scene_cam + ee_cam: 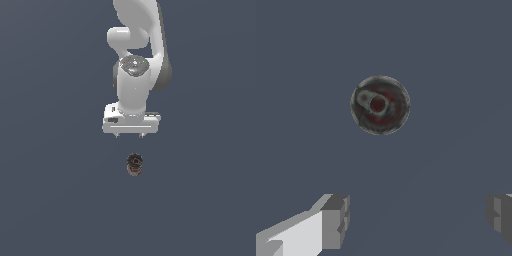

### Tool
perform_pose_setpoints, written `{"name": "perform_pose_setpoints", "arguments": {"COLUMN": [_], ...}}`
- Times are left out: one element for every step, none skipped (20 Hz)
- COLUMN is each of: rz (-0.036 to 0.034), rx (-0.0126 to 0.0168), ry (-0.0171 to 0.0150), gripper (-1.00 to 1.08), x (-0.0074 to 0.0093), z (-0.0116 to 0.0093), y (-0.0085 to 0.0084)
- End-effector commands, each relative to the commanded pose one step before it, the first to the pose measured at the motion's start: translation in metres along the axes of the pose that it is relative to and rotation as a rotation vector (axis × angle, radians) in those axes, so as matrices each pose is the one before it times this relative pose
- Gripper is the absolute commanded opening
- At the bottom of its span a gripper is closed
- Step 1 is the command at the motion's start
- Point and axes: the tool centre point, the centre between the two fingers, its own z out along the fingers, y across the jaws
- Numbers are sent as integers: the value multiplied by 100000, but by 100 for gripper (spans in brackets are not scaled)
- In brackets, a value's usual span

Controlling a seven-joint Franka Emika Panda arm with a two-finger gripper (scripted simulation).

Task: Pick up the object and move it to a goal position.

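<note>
While the tin can [134, 164] stands upright on the dark tabletop [50, 190], the hand [130, 135] hangs clear of it, fingers [336, 221] spread wide apart.

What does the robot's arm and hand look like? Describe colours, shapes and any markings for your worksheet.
The arm is glossy white with rounded, tubular segments, dark grey shading at one joint and a grey circular cap with small red marks. The hand has a white, boxy body and two short, blocky grey fingers. No cables are visible.
</note>
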Motion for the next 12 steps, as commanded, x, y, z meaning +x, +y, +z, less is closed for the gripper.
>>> {"name": "perform_pose_setpoints", "arguments": {"rz": [1106,776,908,1035,1160,1299,1428,1561,1701,1835,1974,2114], "rx": [74,59,70,80,87,94,101,110,118,125,132,138], "ry": [-52,-18,-21,-24,-30,-36,-41,-46,-51,-57,-64,-70], "gripper": [100,100,100,100,100,100,100,100,100,100,100,100], "x": [171,124,146,165,183,202,220,239,257,274,290,305], "z": [103,63,74,85,97,110,123,136,150,165,180,196], "y": [-47,-30,-39,-45,-52,-61,-71,-81,-92,-106,-120,-135]}}
